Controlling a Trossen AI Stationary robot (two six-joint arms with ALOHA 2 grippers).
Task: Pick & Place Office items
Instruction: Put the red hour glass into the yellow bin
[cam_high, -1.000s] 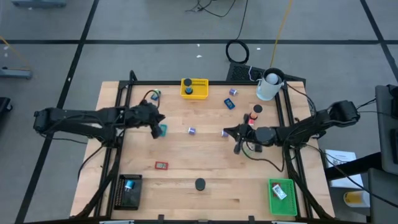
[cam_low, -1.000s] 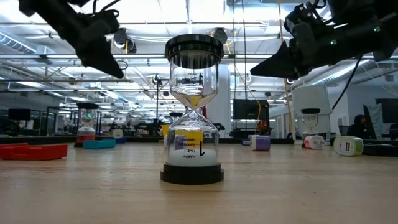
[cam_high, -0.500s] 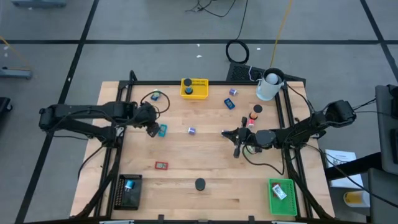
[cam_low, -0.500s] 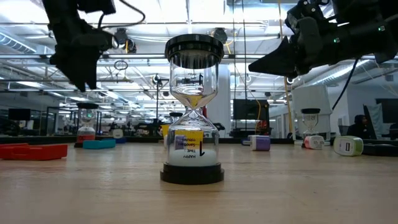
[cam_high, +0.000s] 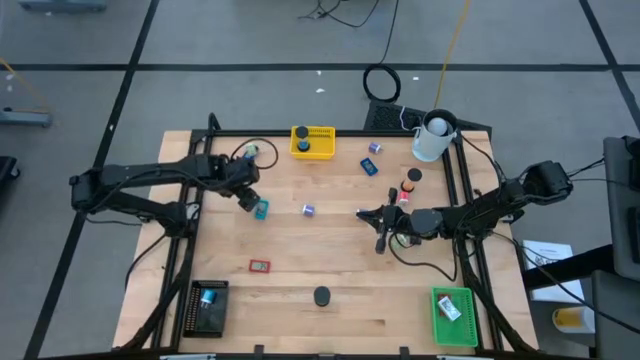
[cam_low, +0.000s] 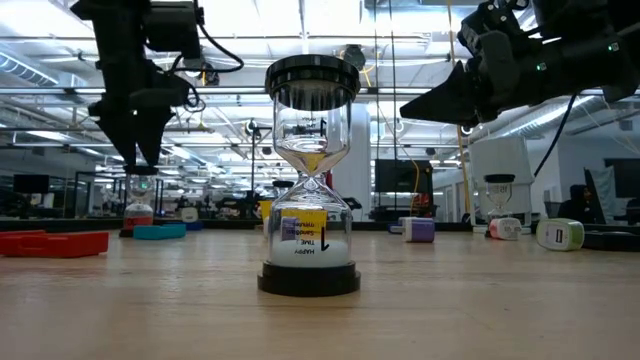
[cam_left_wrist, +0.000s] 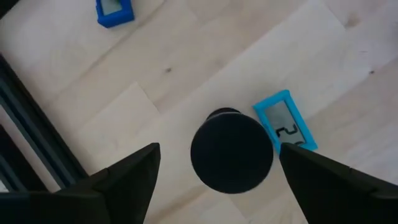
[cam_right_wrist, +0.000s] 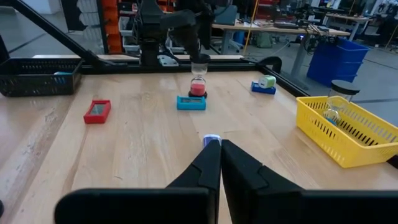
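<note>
A small hourglass with red sand (cam_right_wrist: 198, 84) stands upright on the table beside a teal clock block (cam_high: 262, 209). My left gripper (cam_high: 245, 196) hangs over it, open and pointing down. Its fingers stand on either side of the hourglass's black top (cam_left_wrist: 231, 151), above it and apart from it. My right gripper (cam_high: 365, 213) is shut, level and empty above the table's right half. A tiny purple item (cam_right_wrist: 212, 138) lies on the table beyond its fingertips. A red block (cam_high: 260, 266) and blue blocks (cam_high: 370, 166) lie loose on the table.
A larger hourglass (cam_low: 312, 180) stands near the front edge. A yellow tray (cam_high: 313, 141) is at the far edge, a black tray (cam_high: 208, 306) at the near left and a green tray (cam_high: 453, 314) at the near right. A white cup (cam_high: 433, 138) stands at the far right.
My left gripper has tipped from a slant to pointing almost straight down, come down a little over the small hourglass, and opened. The hourglass and the teal block have stayed where they were.
</note>
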